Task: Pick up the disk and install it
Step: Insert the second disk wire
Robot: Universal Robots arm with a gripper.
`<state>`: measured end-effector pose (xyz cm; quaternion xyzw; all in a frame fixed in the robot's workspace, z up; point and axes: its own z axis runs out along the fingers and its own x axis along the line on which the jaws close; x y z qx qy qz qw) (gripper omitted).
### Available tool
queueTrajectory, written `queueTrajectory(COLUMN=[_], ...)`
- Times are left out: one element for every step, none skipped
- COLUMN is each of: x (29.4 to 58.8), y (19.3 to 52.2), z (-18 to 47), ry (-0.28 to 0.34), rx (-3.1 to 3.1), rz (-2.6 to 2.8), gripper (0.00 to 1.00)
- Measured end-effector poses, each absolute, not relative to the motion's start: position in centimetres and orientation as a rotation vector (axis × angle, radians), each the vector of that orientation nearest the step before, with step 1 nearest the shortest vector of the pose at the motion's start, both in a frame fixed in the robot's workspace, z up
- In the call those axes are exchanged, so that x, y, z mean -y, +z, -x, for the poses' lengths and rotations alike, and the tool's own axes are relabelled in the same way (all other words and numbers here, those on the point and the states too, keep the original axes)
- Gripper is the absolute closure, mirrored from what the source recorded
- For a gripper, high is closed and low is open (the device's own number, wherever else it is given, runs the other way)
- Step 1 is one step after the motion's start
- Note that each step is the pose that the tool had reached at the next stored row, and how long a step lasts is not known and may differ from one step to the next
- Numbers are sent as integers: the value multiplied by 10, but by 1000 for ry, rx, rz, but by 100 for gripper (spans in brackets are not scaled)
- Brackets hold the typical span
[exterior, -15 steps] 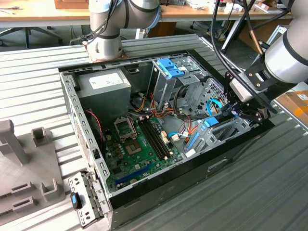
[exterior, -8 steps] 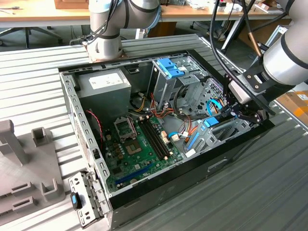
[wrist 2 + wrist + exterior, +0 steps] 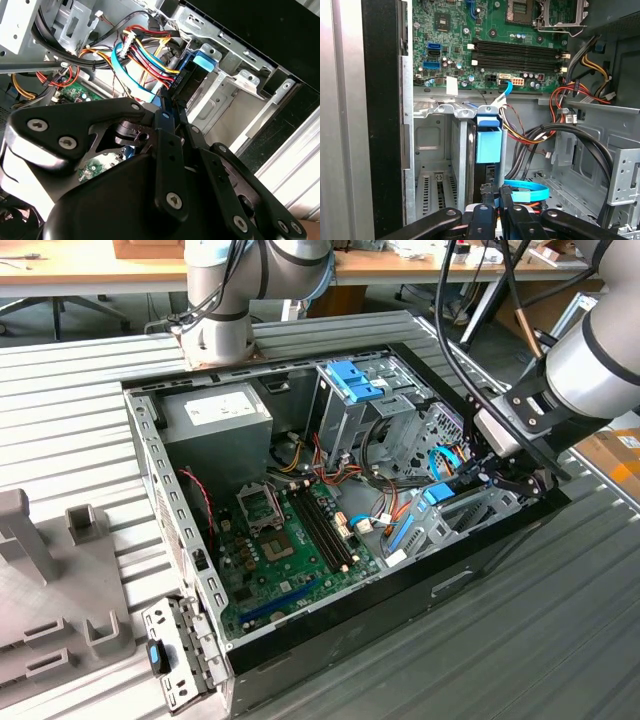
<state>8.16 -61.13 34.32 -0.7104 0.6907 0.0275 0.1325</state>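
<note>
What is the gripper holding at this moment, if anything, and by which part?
The gripper appears to hold the disk by its narrow end edge; the disk stands on edge in the drive bay.

No text, number or sign can be read here. The white label on the grey power-supply box, well apart from the gripper at the far side of the case, carries print too fine to make out. In the first wrist view, a small white sticker on the edge of the green motherboard, beyond the gripper, shows no legible marks, and the board's own white printing is too small to tell.
</note>
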Motion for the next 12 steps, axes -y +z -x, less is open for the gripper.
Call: queueTrajectory(x=[611, 611, 611, 611, 611, 611, 611, 611, 611, 611, 611, 611], y=[343, 343, 343, 343, 343, 343, 343, 343, 343, 343, 343, 342], z=[-82, -82, -82, -82, -82, -82, -82, -82, -82, -82, -82, -82], ry=[80, 80, 79, 79, 79, 79, 79, 79, 78, 78, 78, 78], rx=[-2004, -2006, -2010, -2010, -2010, -2010, -2010, -2011, -2012, -2013, -2013, -2013], rz=[2061, 2059, 2055, 2055, 2055, 2055, 2055, 2053, 2052, 2052, 2052, 2052], gripper=[84, 84, 84, 84, 84, 84, 84, 84, 84, 84, 84, 84])
